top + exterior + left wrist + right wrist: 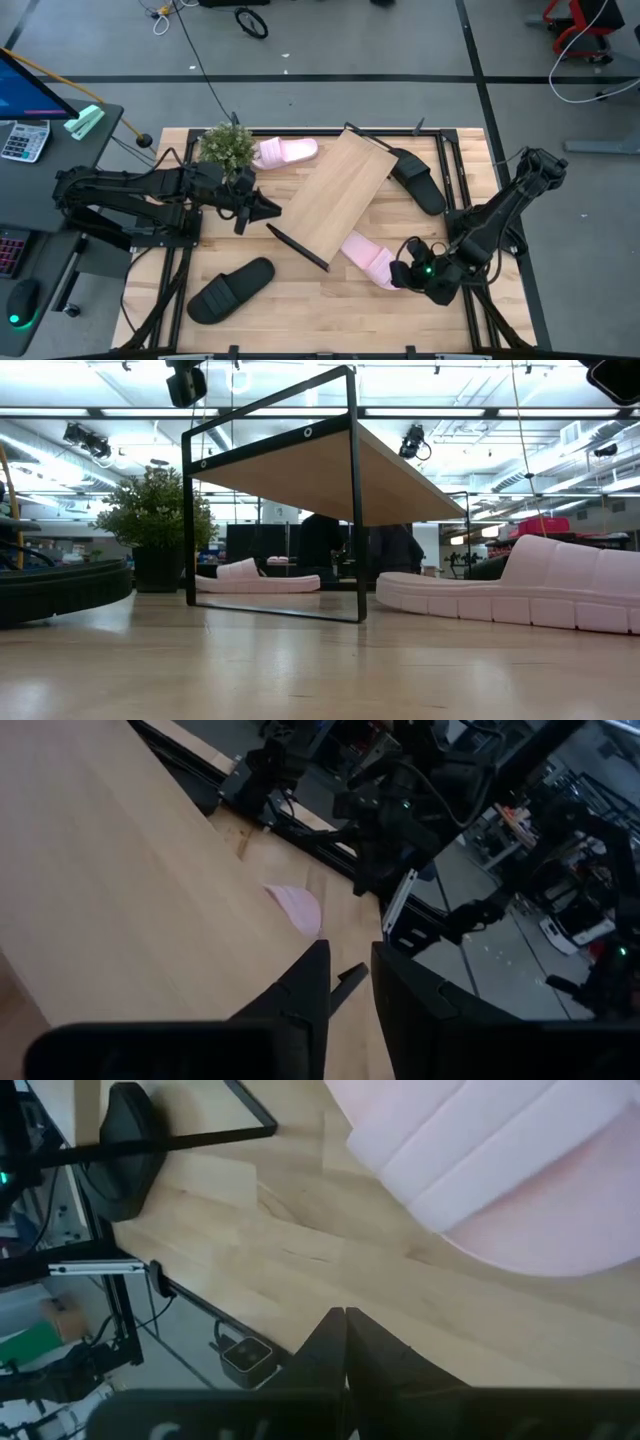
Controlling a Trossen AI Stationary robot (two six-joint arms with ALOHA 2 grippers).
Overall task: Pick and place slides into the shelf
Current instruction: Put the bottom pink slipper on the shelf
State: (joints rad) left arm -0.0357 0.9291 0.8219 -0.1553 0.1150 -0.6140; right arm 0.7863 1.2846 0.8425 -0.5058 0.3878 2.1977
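The shelf [335,195], a light-wood board on black end frames, stands slantwise mid-table on its frames [270,510]. One pink slide [368,260] lies sole-down, half under the shelf's near right corner; the other pink slide [285,152] lies by the far edge. One black slide [230,290] lies near left, the other black slide [420,180] right of the shelf. My left gripper [272,210] hovers at the shelf's left end, its fingers slightly open [350,985]. My right gripper [403,272] is shut [345,1320], just short of the near pink slide [500,1170].
A potted plant [228,145] stands at the far left, close behind my left arm. Black rails frame the table's sides [470,300]. Bare tabletop lies along the near edge [330,315]. A desk with a calculator [22,140] stands off the table's left.
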